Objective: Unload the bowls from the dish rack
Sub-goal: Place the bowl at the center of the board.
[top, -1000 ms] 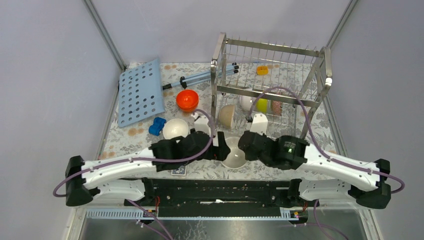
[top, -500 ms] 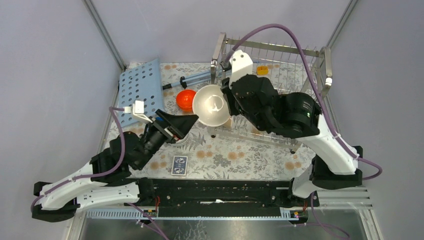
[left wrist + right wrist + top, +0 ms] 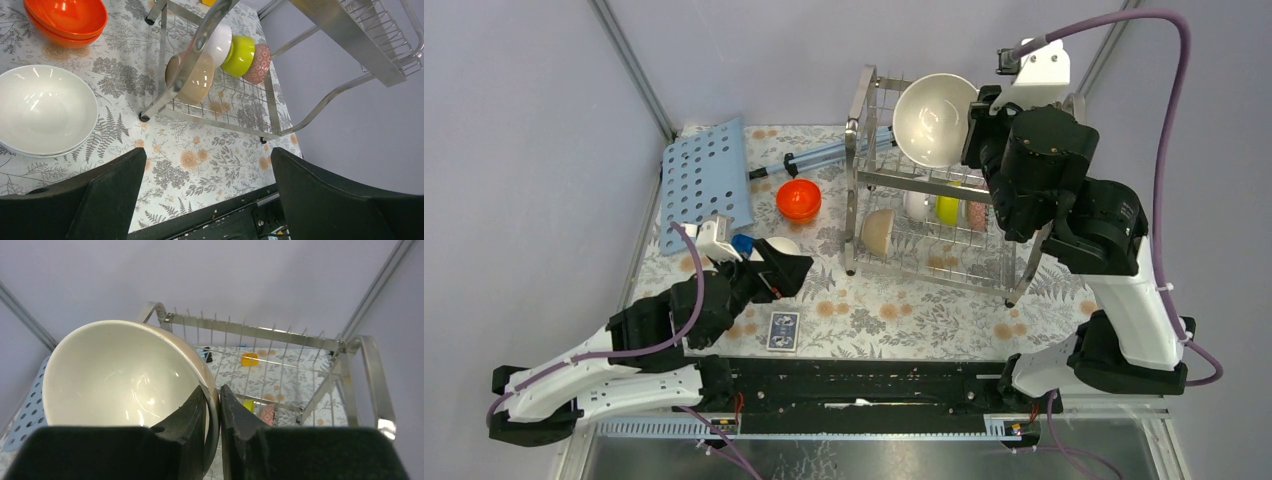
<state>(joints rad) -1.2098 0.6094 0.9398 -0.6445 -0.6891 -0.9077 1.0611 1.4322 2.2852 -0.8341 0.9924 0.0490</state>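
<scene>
My right gripper (image 3: 969,128) (image 3: 214,395) is shut on the rim of a cream bowl (image 3: 932,118) (image 3: 120,375). It holds the bowl tilted, high over the left part of the dish rack's (image 3: 1024,205) (image 3: 260,332) top tier. On the lower tier a tan bowl (image 3: 879,230) (image 3: 197,82), a white bowl (image 3: 916,205) (image 3: 220,42), a green bowl (image 3: 947,210) (image 3: 240,55) and a pink speckled bowl (image 3: 976,215) (image 3: 258,64) stand on edge. My left gripper (image 3: 786,270) (image 3: 207,165) is open and holds nothing, above the cloth left of the rack. Beside it a white bowl (image 3: 774,245) (image 3: 47,110) rests on the table.
An orange bowl (image 3: 799,200) (image 3: 67,17) sits on the floral cloth behind the white bowl. A light-blue perforated board (image 3: 707,185) lies at the back left, with a clear tube (image 3: 824,157) beside it. A blue toy (image 3: 742,243) and a playing card (image 3: 782,330) lie near my left arm.
My right arm has carried the cream bowl from the table's near edge up and back to above the rack top. My left arm rose, pulled back left, and its jaws stayed wide open.
</scene>
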